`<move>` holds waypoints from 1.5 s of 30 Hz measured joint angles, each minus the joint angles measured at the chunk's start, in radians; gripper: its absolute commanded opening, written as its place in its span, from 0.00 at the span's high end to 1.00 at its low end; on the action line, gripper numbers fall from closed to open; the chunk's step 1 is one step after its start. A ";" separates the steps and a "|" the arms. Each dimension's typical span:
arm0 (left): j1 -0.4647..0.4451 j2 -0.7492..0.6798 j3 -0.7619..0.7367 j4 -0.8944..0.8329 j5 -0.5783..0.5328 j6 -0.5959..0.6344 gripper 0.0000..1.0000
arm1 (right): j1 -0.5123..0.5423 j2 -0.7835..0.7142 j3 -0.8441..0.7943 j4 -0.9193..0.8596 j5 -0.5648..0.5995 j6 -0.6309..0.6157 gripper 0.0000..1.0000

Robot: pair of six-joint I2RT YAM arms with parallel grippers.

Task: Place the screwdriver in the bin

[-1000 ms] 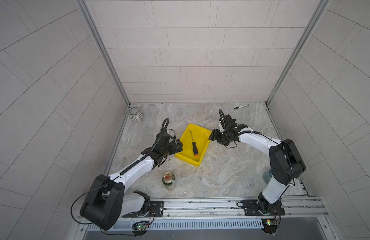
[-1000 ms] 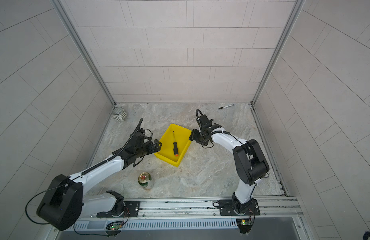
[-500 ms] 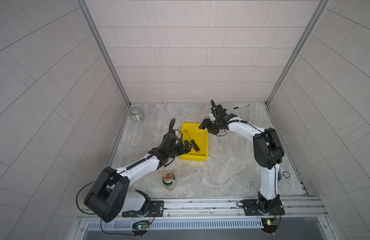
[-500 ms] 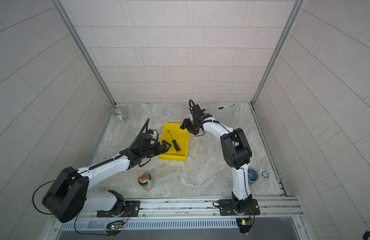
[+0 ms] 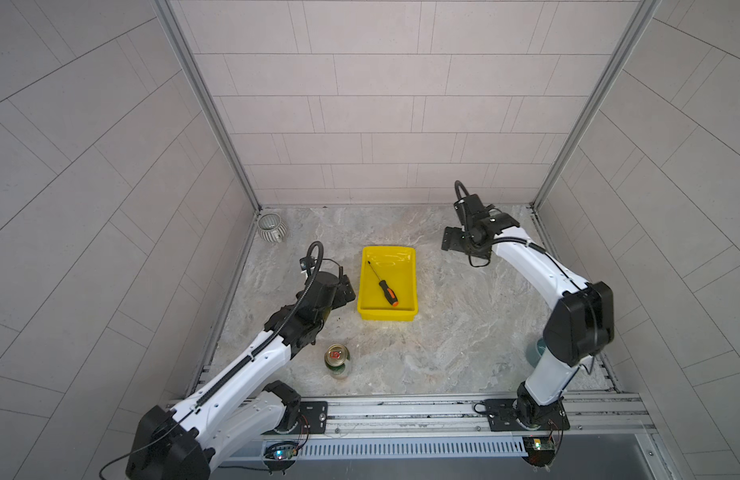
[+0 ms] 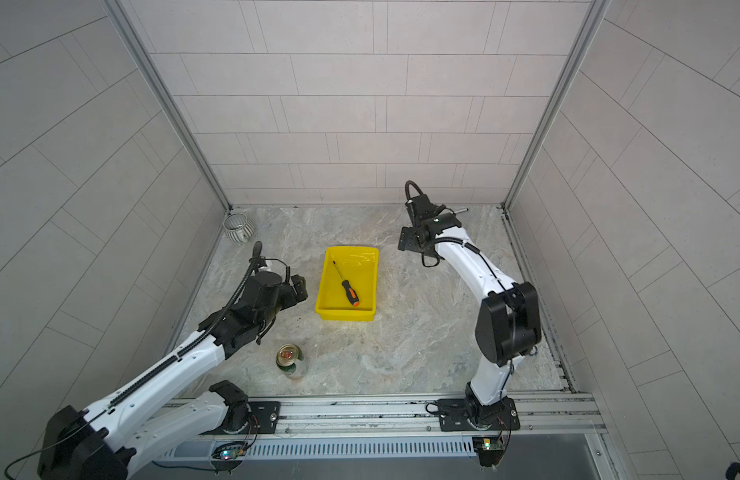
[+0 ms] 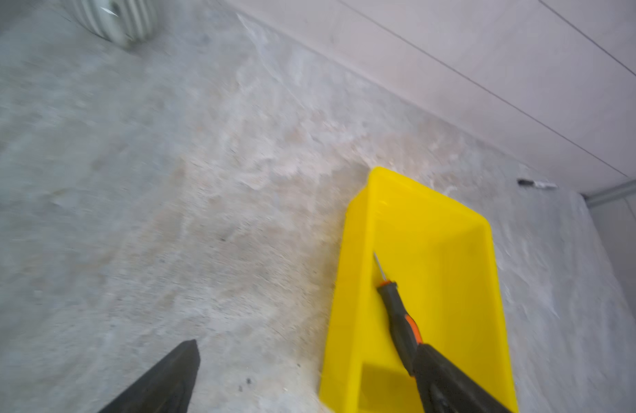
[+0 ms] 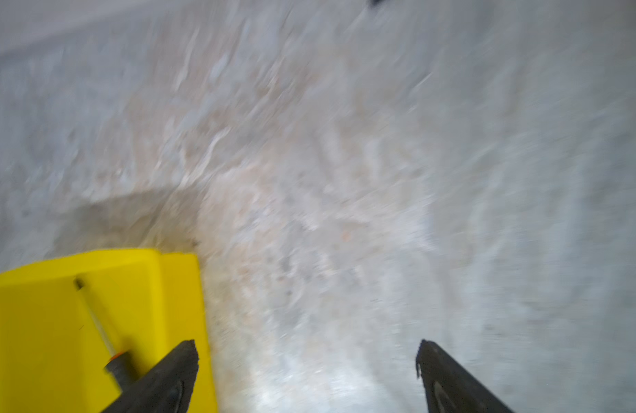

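Screwdriver [image 5: 382, 283] lies inside bin [image 5: 401, 269], apart from both open jaws

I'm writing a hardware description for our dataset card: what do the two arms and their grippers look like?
The left arm and right arm have white shells with bulky black joint housings. A black corrugated hose loops over each wrist. The left gripper and right gripper are black, with dark, tapered, wedge-shaped fingers. No markings are legible.
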 measured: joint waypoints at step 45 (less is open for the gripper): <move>0.000 -0.113 -0.251 0.009 -0.154 0.065 0.00 | -0.158 -0.048 -1.217 1.848 0.255 -0.587 0.01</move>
